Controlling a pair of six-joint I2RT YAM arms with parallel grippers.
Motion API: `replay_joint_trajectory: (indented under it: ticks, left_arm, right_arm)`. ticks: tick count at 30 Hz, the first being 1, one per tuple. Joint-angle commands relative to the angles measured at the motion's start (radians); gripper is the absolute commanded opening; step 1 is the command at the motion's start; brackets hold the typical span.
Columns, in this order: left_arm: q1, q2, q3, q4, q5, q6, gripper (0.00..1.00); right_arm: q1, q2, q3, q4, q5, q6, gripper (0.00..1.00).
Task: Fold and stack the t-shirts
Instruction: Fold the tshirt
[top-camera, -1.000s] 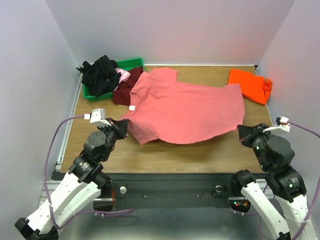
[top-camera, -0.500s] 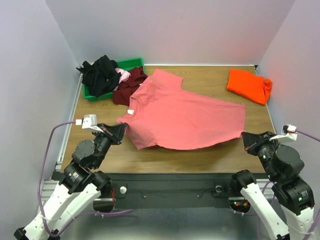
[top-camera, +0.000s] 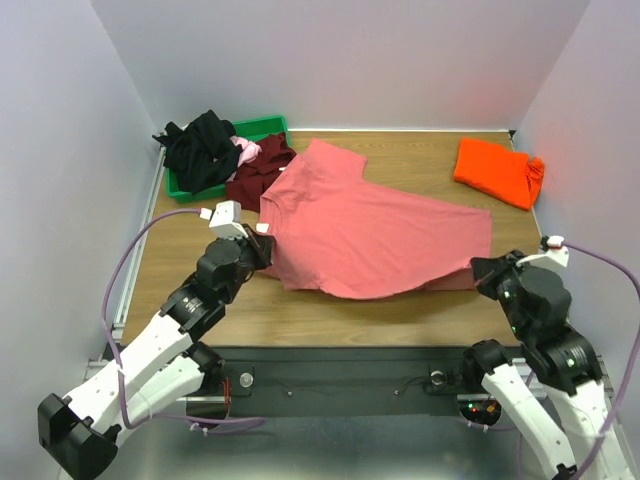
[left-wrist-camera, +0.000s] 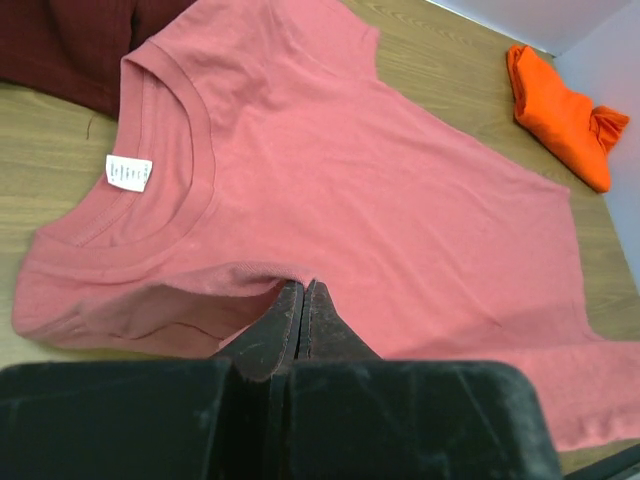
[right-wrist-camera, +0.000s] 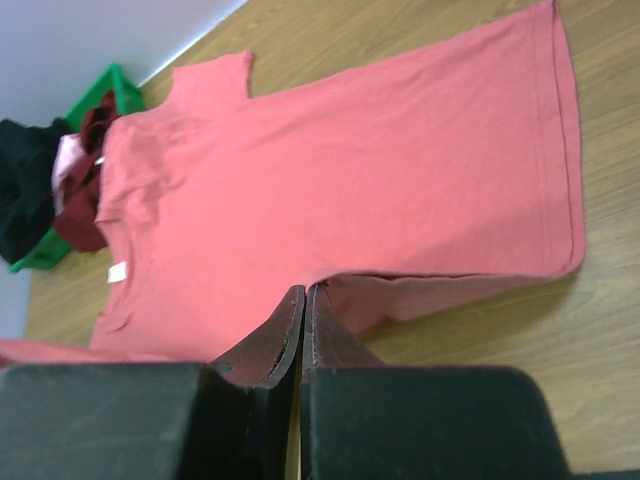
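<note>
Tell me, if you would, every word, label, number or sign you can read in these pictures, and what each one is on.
White neck label, inside the collar of the salmon-pink t-shirt: a few lines of tiny print, too small and blurred to read in any view.
No other words, brands, numbers or signs can be seen in these views.

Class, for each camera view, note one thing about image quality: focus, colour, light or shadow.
Top external: even light, orange t-shirt oversaturated, nearly glowing. Left wrist: salmon t-shirt sharp, left fingers soft and dark. Right wrist: right fingers blurred; soft shadow under the shirt's held edge.
</note>
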Motion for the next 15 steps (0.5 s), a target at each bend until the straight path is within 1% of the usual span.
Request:
replay_joint_trajectory:
  ticks: [1, 3, 6, 11, 15]
  left_arm:
    - [-0.003, 0.013, 0.074, 0.135, -0.036, 0.064, 0.00]
    - [-0.003, 0.051, 0.075, 0.151, -0.028, 0.073, 0.00]
    - [-0.003, 0.115, 0.080, 0.184, -0.022, 0.091, 0.00]
    - [-0.003, 0.255, 0.112, 0.227, -0.024, 0.117, 0.00]
    - [-0.003, 0.316, 0.124, 0.288, -0.036, 0.143, 0.00]
  right_arm:
    - [-0.006, 0.080, -0.073, 0.141, 0.074, 0.057, 0.00]
    - [-0.008, 0.083, -0.127, 0.193, 0.106, 0.072, 0.00]
    - [-0.006, 0.080, -0.164, 0.236, 0.158, 0.072, 0.00]
    - [-0.006, 0.095, -0.202, 0.267, 0.259, 0.082, 0.00]
    - [-0.009, 0.100, -0.244, 0.293, 0.325, 0.095, 0.01]
